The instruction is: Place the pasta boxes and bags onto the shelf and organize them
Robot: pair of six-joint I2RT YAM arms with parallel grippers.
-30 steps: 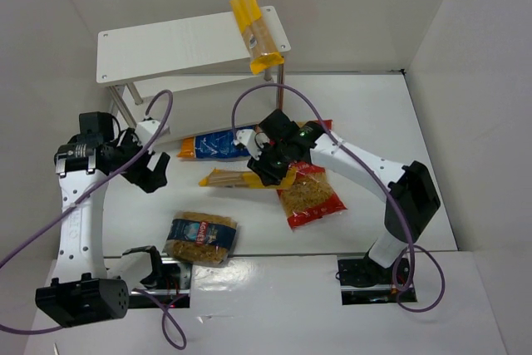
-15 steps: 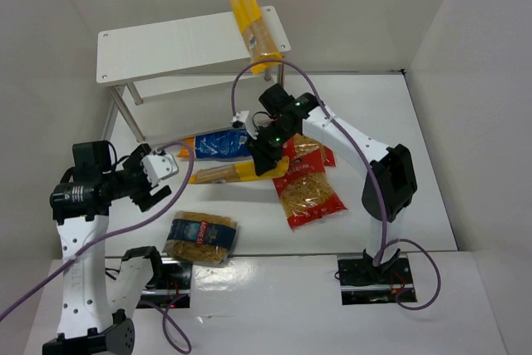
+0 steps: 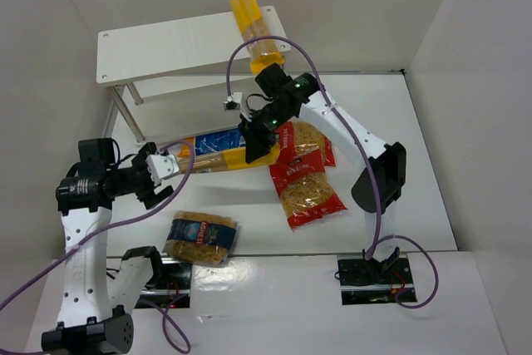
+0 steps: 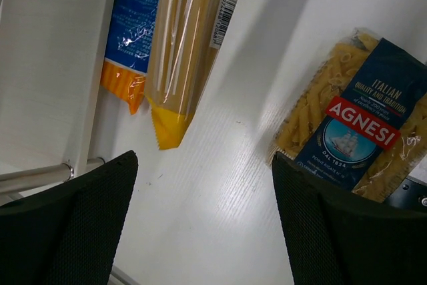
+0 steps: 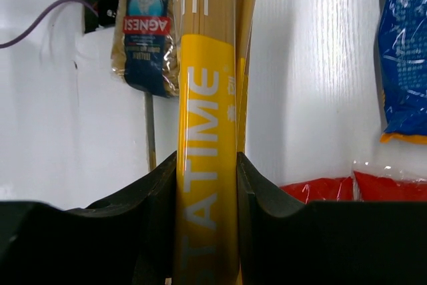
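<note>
The blue bag [image 3: 218, 140] is found just behind the held spaghetti pack [image 5: 203, 91], near the shelf [image 3: 166, 47] legs. Counted: two spaghetti packs, the second spaghetti pack [image 3: 253, 35] laid across the shelf's right end; two red bags [image 3: 309, 193]; one clear blue-labelled bag [image 4: 353, 125]. The right gripper [image 5: 207, 168] is clamped on the held pack. The left gripper [image 4: 203, 178] is held wide apart, gripping nothing.

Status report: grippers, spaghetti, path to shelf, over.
Right gripper, jaws shut on spaghetti pack. Left gripper open, empty. Pack overlaps blue bag, short of shelf. Second yellow pack on top tier.
</note>
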